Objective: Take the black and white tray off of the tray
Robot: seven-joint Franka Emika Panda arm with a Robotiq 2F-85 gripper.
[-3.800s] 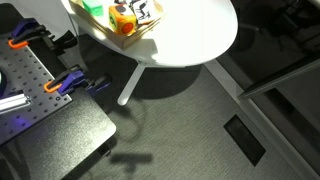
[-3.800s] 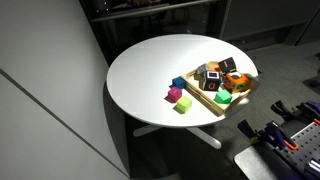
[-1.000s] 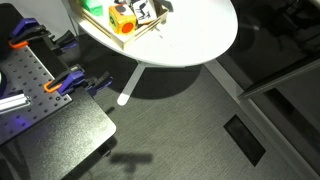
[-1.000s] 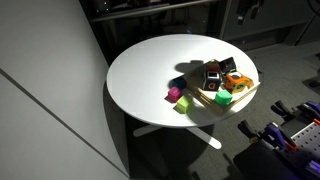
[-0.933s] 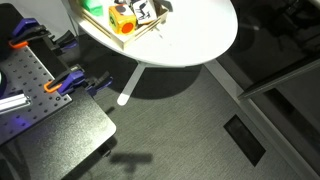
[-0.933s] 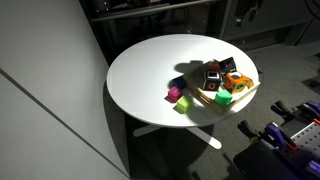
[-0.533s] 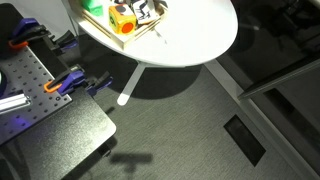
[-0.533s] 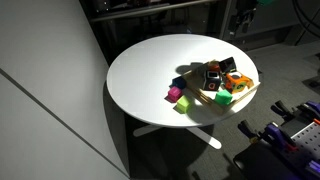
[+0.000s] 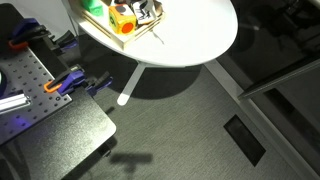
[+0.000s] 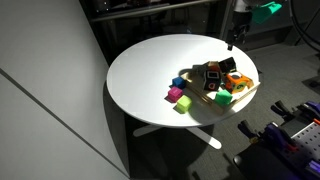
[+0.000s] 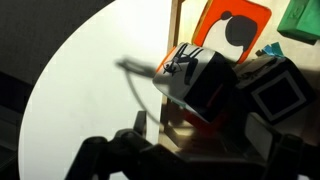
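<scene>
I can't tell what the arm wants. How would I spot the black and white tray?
Find the round white table, then the wooden tray near its edge. In it, the black and white tray is the small dark square with white markings; its neighbours are an orange block and a green block.

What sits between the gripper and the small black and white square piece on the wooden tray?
Nothing visible. The gripper hangs in open air above the pale wooden tray; the black and white square piece lies uncovered, crowded by neighbouring blocks.

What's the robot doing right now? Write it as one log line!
stage: before grasp | fingers: in air, away from blocks | black and white tray: on wooden tray, untouched
</scene>
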